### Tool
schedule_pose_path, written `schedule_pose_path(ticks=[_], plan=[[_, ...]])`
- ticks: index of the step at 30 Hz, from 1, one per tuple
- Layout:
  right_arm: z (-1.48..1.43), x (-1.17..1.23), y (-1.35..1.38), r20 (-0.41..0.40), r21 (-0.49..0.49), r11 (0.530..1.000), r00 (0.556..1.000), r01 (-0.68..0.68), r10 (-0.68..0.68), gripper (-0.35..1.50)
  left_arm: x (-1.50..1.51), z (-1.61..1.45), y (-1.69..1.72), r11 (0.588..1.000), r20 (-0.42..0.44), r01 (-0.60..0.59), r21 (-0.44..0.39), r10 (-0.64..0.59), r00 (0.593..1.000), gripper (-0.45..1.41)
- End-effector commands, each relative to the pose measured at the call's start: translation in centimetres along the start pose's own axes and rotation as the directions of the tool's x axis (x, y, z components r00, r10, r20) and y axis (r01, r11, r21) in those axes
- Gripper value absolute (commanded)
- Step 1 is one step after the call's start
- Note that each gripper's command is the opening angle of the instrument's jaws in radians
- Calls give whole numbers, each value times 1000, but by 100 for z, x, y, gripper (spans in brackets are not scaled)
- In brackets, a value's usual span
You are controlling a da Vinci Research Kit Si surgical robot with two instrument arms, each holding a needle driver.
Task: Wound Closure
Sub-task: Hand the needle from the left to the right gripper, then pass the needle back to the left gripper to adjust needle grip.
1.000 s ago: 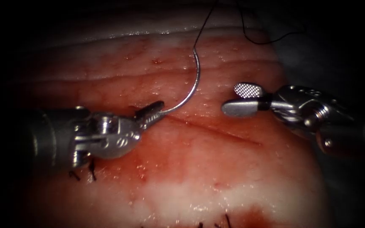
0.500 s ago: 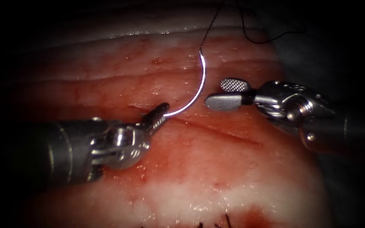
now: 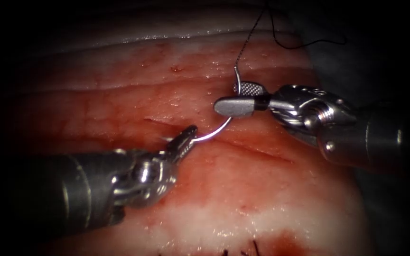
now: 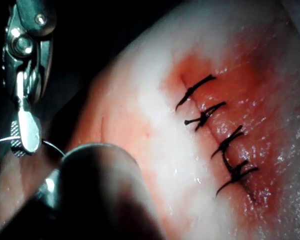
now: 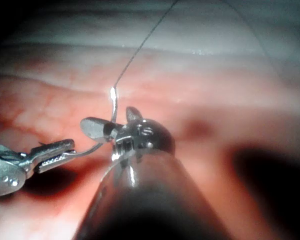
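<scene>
Left arm's silver end effector [image 3: 186, 138] clamped curved steel needle [image 3: 217, 130] near its tip, above red-stained pork tissue [image 3: 243, 189], out of it. Right arm's silver end effector [image 3: 240, 97] apart around needle's swaged half, seemingly not gripping. Black thread [image 3: 247, 42] trailed upward. Open cut [image 3: 257, 151] unsutured; black stitches [image 4: 215, 135] done on another cut.

Around your field you have only darkness: a black surround [image 3: 5, 28] on every side, and light falling from above onto the middle, fading outward.
</scene>
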Motion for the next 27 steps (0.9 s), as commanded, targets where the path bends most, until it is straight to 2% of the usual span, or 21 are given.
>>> schedule_pose_path(ticks=[1,2,3,5,6,7,8,9,10,11,13,14,15,16,17,18,19,21,25,26,27], plan=[[9,0,-3,-4,4,1000,1000,-4,4,107,3,6,2,1000,-2,-2,5,2,1000,-45],[9,0,-4,-9,6,1000,1000,-11,11,95,4,6,2,1000,-4,-8,5,8,1000,-45],[9,-1,-4,-14,8,1000,1000,-12,12,63,4,6,2,1000,-3,-12,7,12,1000,-45],[7,-1,-5,-23,14,999,999,-37,38,-35,4,6,1,1000,-3,-22,12,22,1000,-45],[5,-2,-5,-25,5,998,997,-67,68,-35,4,6,0,999,-6,-20,25,20,1000,17],[3,-2,-4,-28,-3,998,997,-69,69,-35,4,7,-2,999,-9,-10,43,10,1000,53],[3,-2,-4,-28,-3,998,997,-69,69,-35,4,7,-2,999,-9,-10,43,10,1000,53],[2,-1,-3,-32,-7,998,997,-70,69,-35,5,6,-5,998,-33,-3,58,5,999,78],[2,-1,-2,-32,-7,998,997,-69,69,-35,6,6,-7,998,-48,9,59,-6,999,81],[1,0,-1,-39,-2,997,996,-76,76,-35,8,5,-10,993,-87,104,56,-99,991,88],[0,2,0,-53,8,999,997,-50,50,-35,10,3,-13,966,-145,257,34,-249,957,68],[0,3,1,-63,20,1000,998,-23,24,-35,11,2,-15,949,-189,314,-3,-309,932,42],[-1,4,1,-70,28,1000,998,-6,8,-35,11,0,-19,926,-246,371,-70,-376,893,42],[-2,7,1,-85,58,997,996,45,-40,-35,9,-3,-30,827,-328,484,-285,-559,762,41],[-2,7,1,-85,58,997,996,45,-40,-35,9,-3,-30,827,-328,484,-285,-559,762,41],[-3,9,1,-95,77,992,991,98,-90,-35,6,-4,-37,754,-316,531,-387,-649,692,41],[-3,9,1,-101,86,989,989,121,-112,-35,3,-3,-41,702,-299,550,-452,-700,648,44],[-3,10,0,-108,114,981,983,158,-146,-35,-3,-1,-47,623,-260,566,-541,-763,591,49],[-2,10,0,-147,133,952,955,275,-256,-35,-14,10,-54,509,-191,571,-644,-830,524,63],[-2,10,-1,-178,154,930,935,334,-307,-35,-20,18,-57,454,-145,587,-670,-856,496,71],[-2,10,-1,-209,159,887,893,434,-400,-35,-26,28,-60,377,-77,604,-702,-883,462,83]])
